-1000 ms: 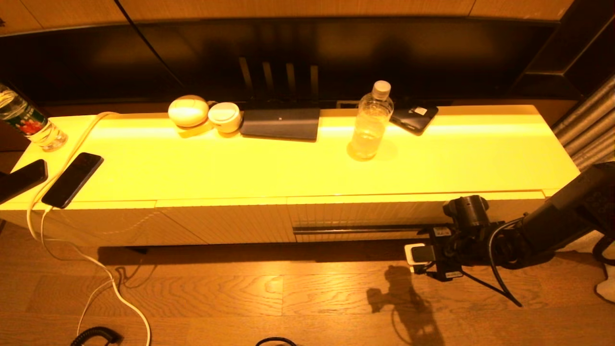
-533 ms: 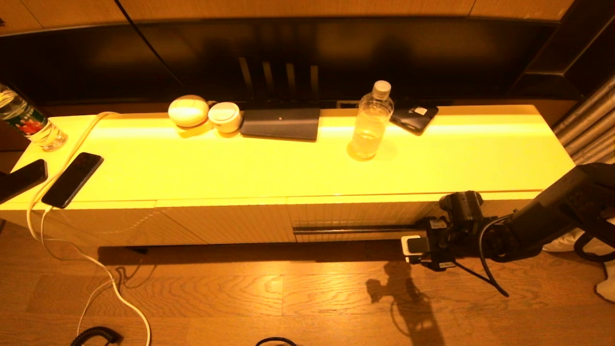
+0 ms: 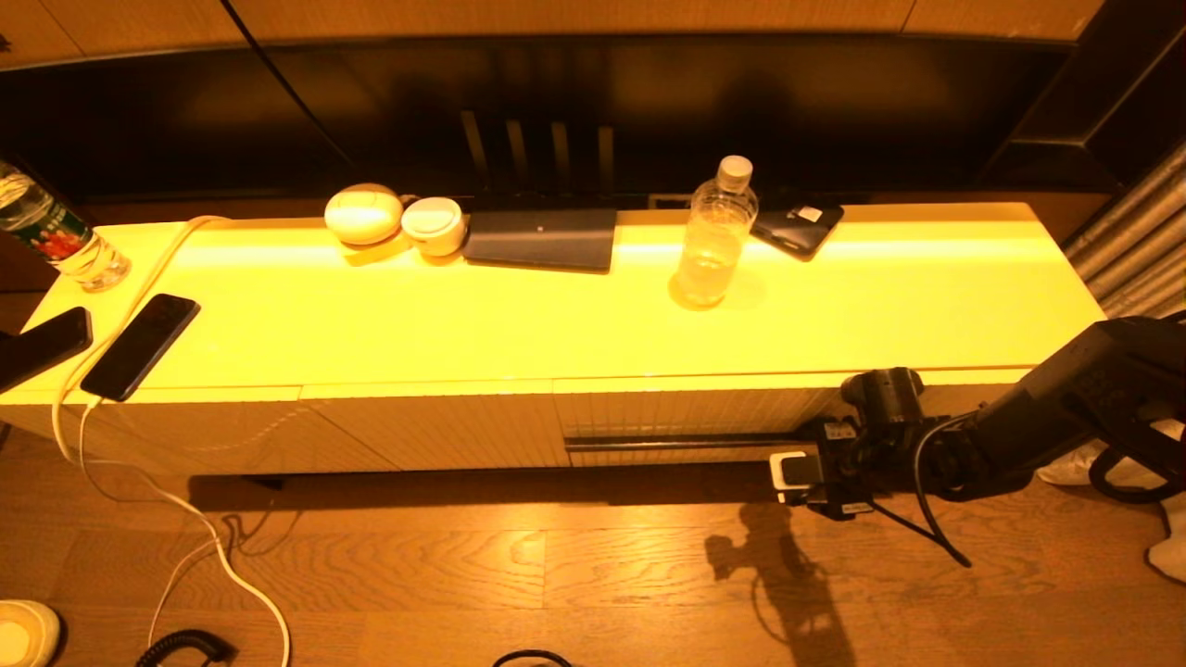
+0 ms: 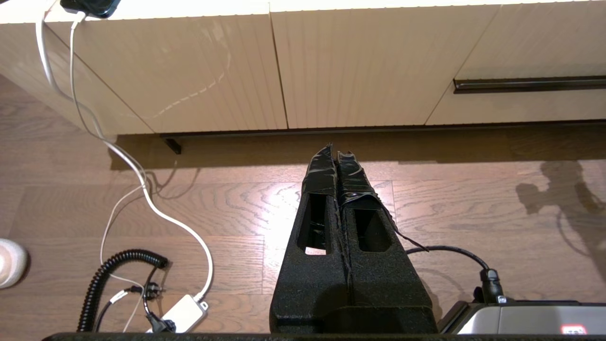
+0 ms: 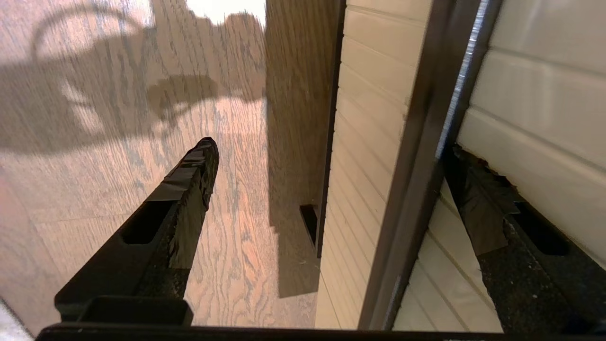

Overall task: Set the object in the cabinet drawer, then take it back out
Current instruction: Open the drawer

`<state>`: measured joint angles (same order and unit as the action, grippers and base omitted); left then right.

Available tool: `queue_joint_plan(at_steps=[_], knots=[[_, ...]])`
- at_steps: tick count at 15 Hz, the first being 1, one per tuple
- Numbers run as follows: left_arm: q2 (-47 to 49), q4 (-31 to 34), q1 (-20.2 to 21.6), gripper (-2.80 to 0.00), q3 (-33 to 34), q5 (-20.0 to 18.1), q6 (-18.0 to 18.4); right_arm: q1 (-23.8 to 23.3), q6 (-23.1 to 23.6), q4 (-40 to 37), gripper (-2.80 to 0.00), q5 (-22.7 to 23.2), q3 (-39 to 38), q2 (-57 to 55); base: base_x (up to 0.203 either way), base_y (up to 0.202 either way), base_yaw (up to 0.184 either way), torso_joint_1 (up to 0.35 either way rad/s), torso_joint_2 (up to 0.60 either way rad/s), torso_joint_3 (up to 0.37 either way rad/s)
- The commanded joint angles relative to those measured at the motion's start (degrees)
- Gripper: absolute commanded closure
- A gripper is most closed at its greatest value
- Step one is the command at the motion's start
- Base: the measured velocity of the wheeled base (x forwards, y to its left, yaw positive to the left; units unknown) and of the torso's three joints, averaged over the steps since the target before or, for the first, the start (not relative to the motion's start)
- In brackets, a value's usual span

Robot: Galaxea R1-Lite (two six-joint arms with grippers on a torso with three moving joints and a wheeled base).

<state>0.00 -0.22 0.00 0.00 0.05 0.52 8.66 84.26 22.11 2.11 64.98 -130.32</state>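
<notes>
Right gripper [image 5: 331,161] low at the drawer [image 3: 695,412] front, near the right end of the dark handle strip [image 3: 686,443]. Fingers spread wide and holding nothing: one finger [image 5: 478,199] pressed close against the ribbed panel just past the strip, the other finger [image 5: 189,175] out over the wooden floor [image 3: 556,574], with the strip running between the two. Hard to tell whether either finger actually touches the strip. Drawer shut, flush with the neighbouring ribbed panels.

Clear bottle [image 3: 713,236] with white cap upright on the surface [image 3: 556,324], well above and behind the right fingers, just beside a dark phone [image 3: 799,228] lying at the back edge. Further along the back edge, away from the fingers: a dark flat pad [image 3: 542,238], a small round container [image 3: 433,225] and an oval white case [image 3: 362,213].

Left gripper [image 4: 337,163] hanging over the floor in front of the left-hand ribbed panels, well apart from the handle strip, fingers pressed together and empty. White cable [image 4: 142,184] trailing down from a phone [image 3: 139,346] at the surface's far left, and a coiled black cord [image 4: 109,274] on the floor near those fingers. Labelled bottle [image 3: 51,232] at the far left corner.
</notes>
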Motion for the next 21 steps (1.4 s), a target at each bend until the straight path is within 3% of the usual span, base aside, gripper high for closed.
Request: queue_joint_plan(at_steps=[1, 8, 21], knots=[[0.0, -0.04, 0.0, 0.0, 0.09, 0.03, 0.0, 0.13, 0.38, -0.14, -2.8, 0.0, -1.21, -0.24, 0.0, 0.0, 0.0, 0.0, 0.0, 0.0], [0.0, -0.04, 0.0, 0.0, 0.18, 0.04, 0.0, 0.72, -0.1, -0.42, -2.8, 0.0, -6.98, 1.54, 0.0, 0.0, 0.0, 0.0, 0.0, 0.0], [0.0, -0.04, 0.0, 0.0, 0.18, 0.04, 0.0, 2.3, -0.94, -1.24, -2.8, 1.19, -29.32, 11.94, 0.0, 0.0, 0.0, 0.0, 0.0, 0.0]])
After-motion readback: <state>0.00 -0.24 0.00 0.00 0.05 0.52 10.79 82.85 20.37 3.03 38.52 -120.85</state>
